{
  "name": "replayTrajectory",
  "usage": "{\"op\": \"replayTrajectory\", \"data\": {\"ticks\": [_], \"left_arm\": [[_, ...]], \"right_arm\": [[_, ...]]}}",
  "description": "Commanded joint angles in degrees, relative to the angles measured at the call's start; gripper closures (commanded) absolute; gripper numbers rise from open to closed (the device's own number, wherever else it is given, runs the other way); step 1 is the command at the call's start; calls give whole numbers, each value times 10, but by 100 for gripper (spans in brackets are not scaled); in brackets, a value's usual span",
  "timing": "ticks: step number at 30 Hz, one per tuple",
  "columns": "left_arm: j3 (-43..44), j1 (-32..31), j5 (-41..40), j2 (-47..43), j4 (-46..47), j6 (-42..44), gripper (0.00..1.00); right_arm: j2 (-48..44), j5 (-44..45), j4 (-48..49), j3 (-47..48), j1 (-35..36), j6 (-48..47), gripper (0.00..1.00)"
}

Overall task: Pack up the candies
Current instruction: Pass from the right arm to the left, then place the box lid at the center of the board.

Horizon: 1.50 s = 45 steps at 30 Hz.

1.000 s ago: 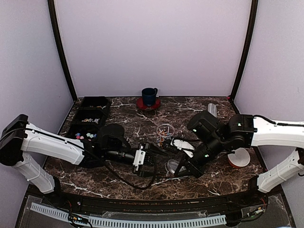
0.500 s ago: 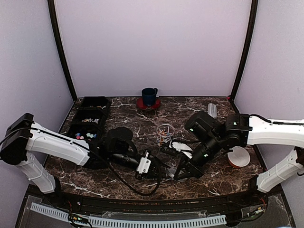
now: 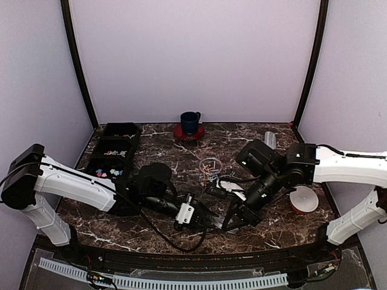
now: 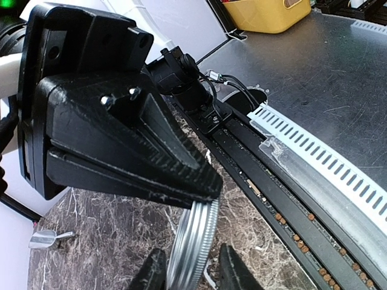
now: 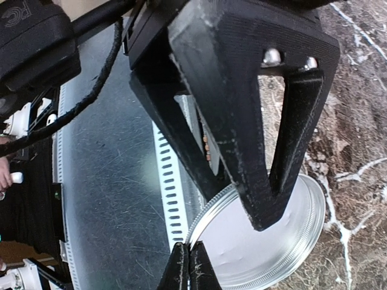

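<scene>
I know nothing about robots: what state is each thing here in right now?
clear jar: upright, uncovered.
silver metal lid: off the jar, gripped by the right gripper.
left gripper: closing on the lid.
right gripper: shut on the lid's rim.
dark blue mug: upright on a red saucer.
black compartment tray: holding multicoloured candies.

The place is a robotics lab test booth. Plain lavender walls [image 3: 193,60] and black corner posts [image 3: 77,66] enclose a marble-patterned table [image 3: 163,142]. A left arm [image 3: 72,184] and a right arm [image 3: 347,166] are bolted at its near edge. A slotted cable duct [image 3: 163,281] runs along a bare metal bench [image 4: 326,66].
</scene>
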Motion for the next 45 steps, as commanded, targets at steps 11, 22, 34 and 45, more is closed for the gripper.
{"op": "replayTrajectory", "data": {"ticks": [11,22,34,45], "left_arm": [[9,-8,42,-2,-29,-8,93],[30,-8,-17,57,57,-270,91],[212,30,-32,228,-61,-526,85],[322,78,-46,336,-123,-672,79]], "right_arm": [[1,-10,-3,9,-22,-31,98],[-75,220,-39,38,-62,-13,15],[-111,439,-51,34,-160,54,3],[-132,453,-52,9,-171,70,1]]}}
